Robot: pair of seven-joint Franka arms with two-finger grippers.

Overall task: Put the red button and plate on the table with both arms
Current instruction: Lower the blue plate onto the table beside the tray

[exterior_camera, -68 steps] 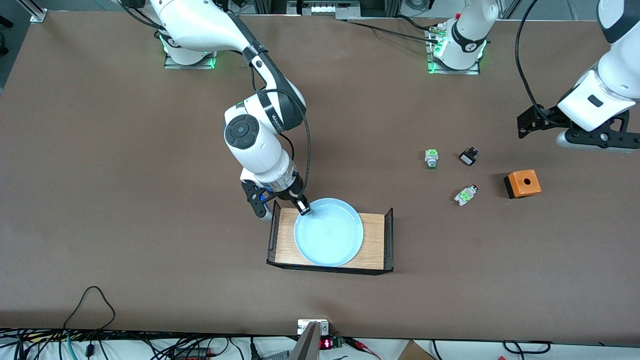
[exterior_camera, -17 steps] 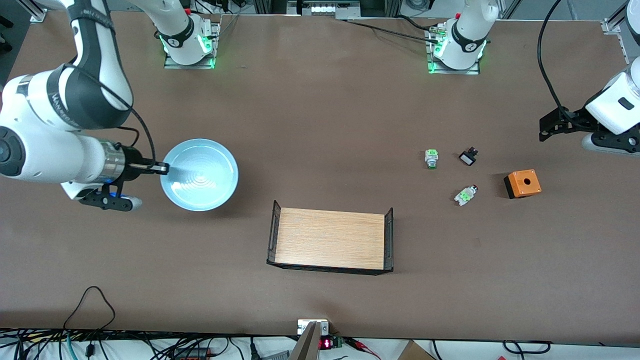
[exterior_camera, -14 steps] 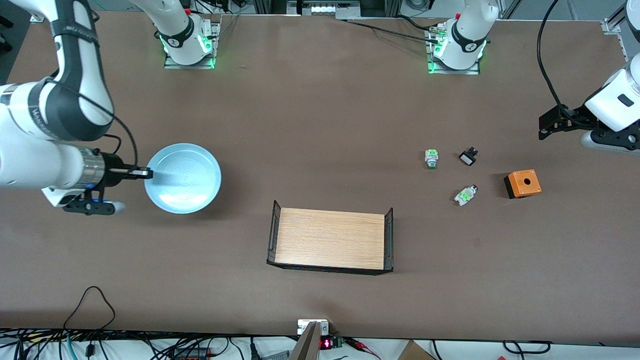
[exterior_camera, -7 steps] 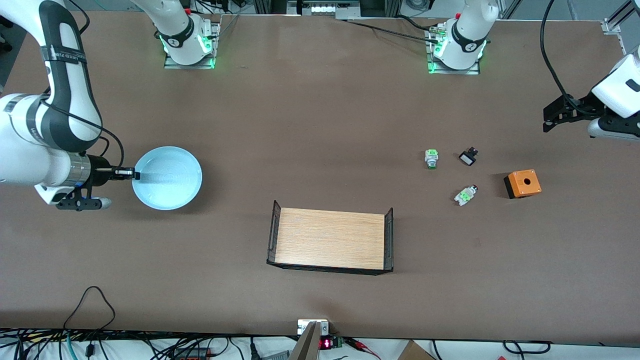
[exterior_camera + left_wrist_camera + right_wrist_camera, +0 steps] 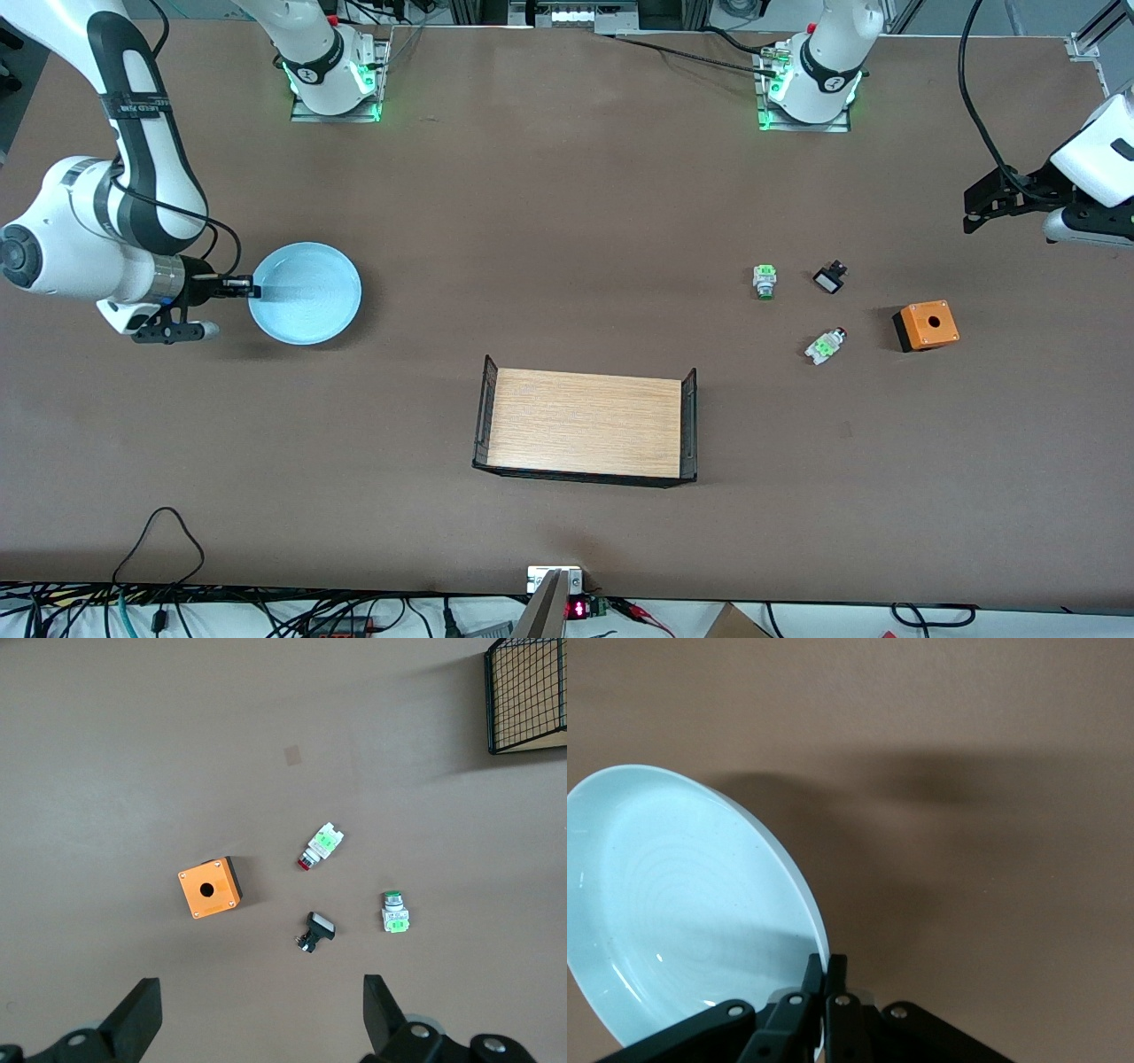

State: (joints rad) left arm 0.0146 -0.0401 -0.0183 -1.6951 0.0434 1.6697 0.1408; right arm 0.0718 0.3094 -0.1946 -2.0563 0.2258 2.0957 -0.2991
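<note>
The right gripper (image 5: 237,285) was pinched tight on the rim of the plate (image 5: 306,292). It held the pale blue plate over the table (image 5: 567,221), toward the right arm's end. In the right wrist view, the two black fingers (image 5: 826,979) squeezed the plate's (image 5: 673,904) edge, and the plate's shadow lay dark on the brown top beside it. I could not tell if the plate touched the table.

The left gripper (image 5: 1010,199) waited up in the air over the left arm's end of the table. Its fingers (image 5: 142,1014) stood wide apart with nothing between them.

The red button (image 5: 825,346) lay on its side on the table. From the red button, a switch with a green ring (image 5: 765,281) sat at about ten o'clock in the front view. A small black and white switch (image 5: 829,278) sat at about twelve o'clock. An orange box (image 5: 926,324) with a round hole on top sat at about three o'clock, just beside it. None of them touched each other.

A wooden tray (image 5: 585,425) with black wire ends sat near the middle of the table, nearer to the front camera than the plate. From the tray, the plate was at about ten o'clock and the red button at about two o'clock.
</note>
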